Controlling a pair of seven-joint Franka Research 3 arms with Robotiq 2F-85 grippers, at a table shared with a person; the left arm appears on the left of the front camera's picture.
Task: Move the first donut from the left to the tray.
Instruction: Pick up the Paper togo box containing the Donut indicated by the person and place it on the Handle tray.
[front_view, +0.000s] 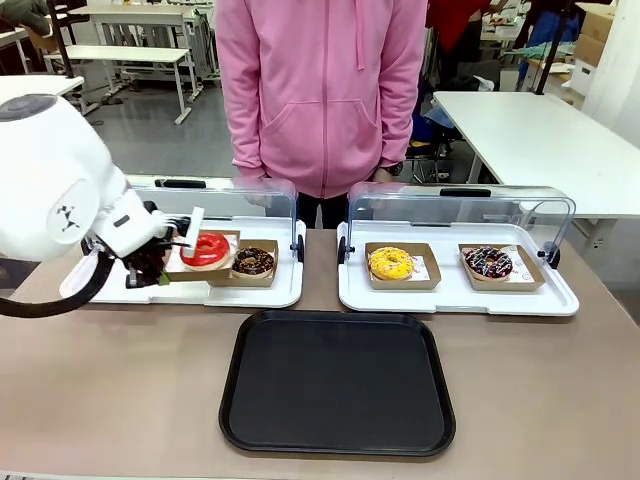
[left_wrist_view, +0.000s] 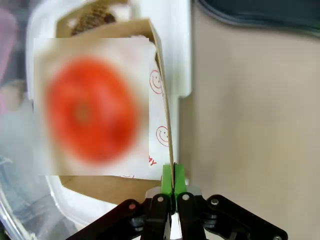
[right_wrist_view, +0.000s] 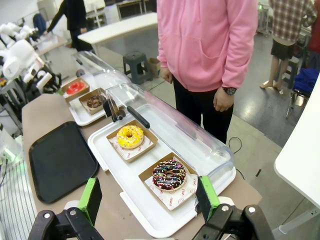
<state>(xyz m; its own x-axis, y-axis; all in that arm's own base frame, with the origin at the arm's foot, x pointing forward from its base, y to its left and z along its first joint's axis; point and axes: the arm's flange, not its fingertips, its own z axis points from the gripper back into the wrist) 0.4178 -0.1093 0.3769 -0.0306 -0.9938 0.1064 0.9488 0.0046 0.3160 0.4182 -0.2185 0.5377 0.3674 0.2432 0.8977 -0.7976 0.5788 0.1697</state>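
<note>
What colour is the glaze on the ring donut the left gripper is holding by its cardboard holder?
Glossy red glaze on the ring donut, clearest in the front view; blurred in the left wrist view.

A chocolate donut with nuts (front_view: 254, 262) sits in a brown box on the left white display tray (front_view: 262, 294). The right white display tray (front_view: 455, 297) holds a yellow donut (front_view: 390, 263) and a chocolate donut with sprinkles (front_view: 488, 262), each in its own brown box. Both trays have clear lids (front_view: 460, 205) tipped up at the back. A person in a pink hoodie (front_view: 320, 90) stands behind the brown tabletop (front_view: 120, 380).
</note>
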